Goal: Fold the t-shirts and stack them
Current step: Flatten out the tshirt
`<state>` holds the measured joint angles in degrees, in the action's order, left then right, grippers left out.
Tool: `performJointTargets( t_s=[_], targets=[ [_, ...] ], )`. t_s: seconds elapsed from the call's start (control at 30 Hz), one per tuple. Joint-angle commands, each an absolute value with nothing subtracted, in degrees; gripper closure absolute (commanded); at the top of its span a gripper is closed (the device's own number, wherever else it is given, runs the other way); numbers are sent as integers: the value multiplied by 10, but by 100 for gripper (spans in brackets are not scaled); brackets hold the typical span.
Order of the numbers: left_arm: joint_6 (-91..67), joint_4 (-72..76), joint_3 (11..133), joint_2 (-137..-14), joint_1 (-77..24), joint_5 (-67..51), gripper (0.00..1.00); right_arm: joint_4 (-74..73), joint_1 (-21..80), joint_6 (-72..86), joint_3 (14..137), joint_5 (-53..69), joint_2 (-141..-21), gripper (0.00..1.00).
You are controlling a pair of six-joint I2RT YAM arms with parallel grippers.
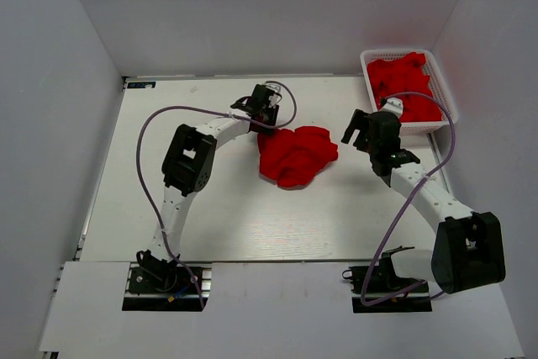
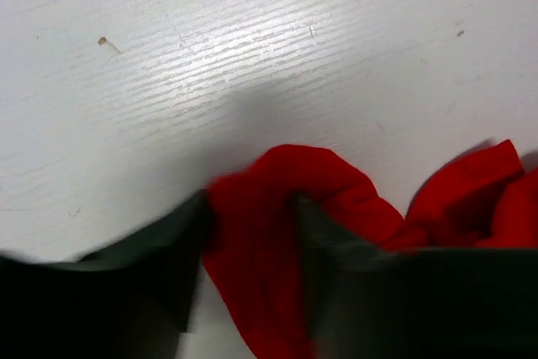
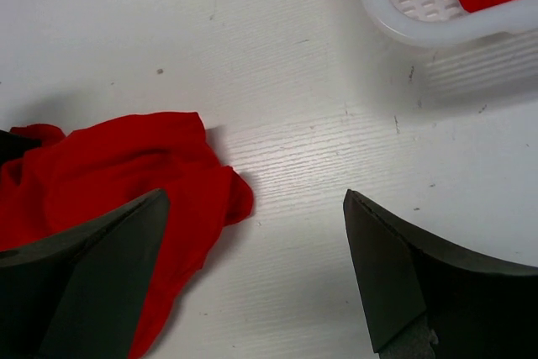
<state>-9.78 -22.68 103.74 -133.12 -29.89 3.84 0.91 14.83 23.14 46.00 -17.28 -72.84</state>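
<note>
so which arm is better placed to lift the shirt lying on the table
Left. The left gripper has a fold of the crumpled red t-shirt between its fingers; the right gripper hangs open by its other edge, holding nothing.

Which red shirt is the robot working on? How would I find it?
Start at the white wood-grain table and look at its middle. A crumpled bright red cloth t-shirt lies there, with the left hand around one fold. Only it lies on the tabletop; the other red t-shirts sit in the white plastic mesh basket at the far right corner.
</note>
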Motion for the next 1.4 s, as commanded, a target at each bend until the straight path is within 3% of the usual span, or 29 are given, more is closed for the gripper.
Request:
performJointTargets(
  t_s=[0.0, 0.03, 0.1, 0.33, 0.47, 0.7, 0.8, 1.1, 1.17, 1.3, 1.33, 1.37],
  targets=[
    [-99, -288, 1034, -1366, -308, 69, 55, 20, 143, 243, 448, -197, -708, 10],
    [-105, -288, 1028, -1366, -308, 69, 77, 18, 143, 243, 447, -197, -708, 10],
    [-111, -288, 1013, -1347, -308, 84, 100, 18, 140, 249, 441, -188, -717, 10],
    [-129, -198, 909, -1241, -302, 112, 100, 17, 132, 237, 453, -142, -765, 17],
    [-123, -166, 875, -1216, -295, 68, 100, 18, 133, 202, 475, -91, -819, 19],
    [-118, -171, 880, -1210, -295, 68, 100, 28, 134, 142, 514, -30, -911, 17],
    [-118, -171, 880, -1210, -295, 68, 100, 42, 135, 129, 524, -11, -946, 10],
    [-118, -177, 880, -1210, -295, 68, 100, 42, 144, 81, 546, 45, -997, 10],
    [-118, -177, 880, -1210, -295, 73, 100, 43, 149, 78, 548, 55, -1005, 14],
    [-118, -182, 880, -1210, -295, 83, 100, 39, 156, 104, 542, 79, -1012, 47],
    [-113, -182, 880, -1210, -295, 83, 100, 41, 156, 110, 541, 84, -1012, 63],
    [-113, -182, 880, -1210, -295, 83, 100, 45, 156, 114, 534, 99, -1011, 70]
  ],
)
